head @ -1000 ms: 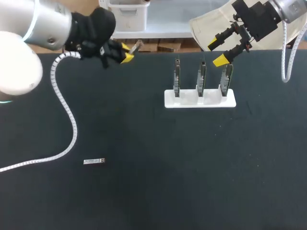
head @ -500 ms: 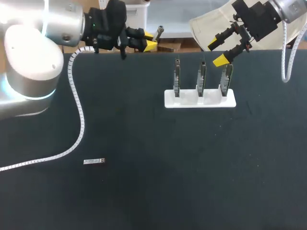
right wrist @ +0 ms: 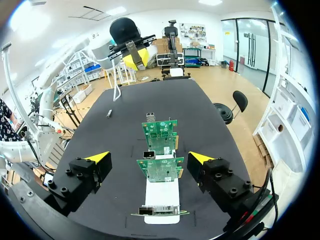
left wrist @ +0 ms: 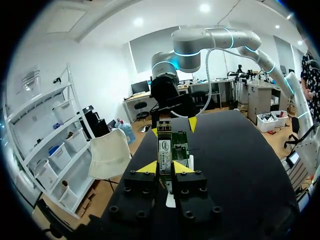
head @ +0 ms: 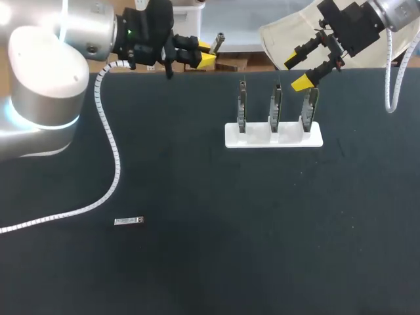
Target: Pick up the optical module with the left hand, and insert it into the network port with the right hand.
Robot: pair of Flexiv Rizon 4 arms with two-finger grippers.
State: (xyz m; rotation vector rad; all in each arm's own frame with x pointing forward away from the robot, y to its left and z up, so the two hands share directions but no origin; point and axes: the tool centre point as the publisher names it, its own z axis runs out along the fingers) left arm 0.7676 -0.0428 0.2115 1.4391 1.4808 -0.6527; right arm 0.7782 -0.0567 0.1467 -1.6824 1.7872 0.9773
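Left gripper [left wrist: 165,167] clamping optical module [left wrist: 164,150], right gripper [right wrist: 149,158] splayed wide, three boards [head: 276,105] upright in white holder [head: 273,136]

The left arm [head: 46,72], at the upper left of the frame, had rounded silver-white joint housings with a cyan light ring at one joint. A white spiral-wrapped left cable [head: 108,154] led from its black wrist unit. The left gripper [head: 207,54] was black with yellow-tipped fingers [head: 207,60]. The right arm [head: 399,12], at the upper right, was silver and carried a white spiral right cable [head: 392,72]. The right gripper [head: 296,72] had black finger blocks [right wrist: 82,172] fastened with socket-head screws [right wrist: 63,190].
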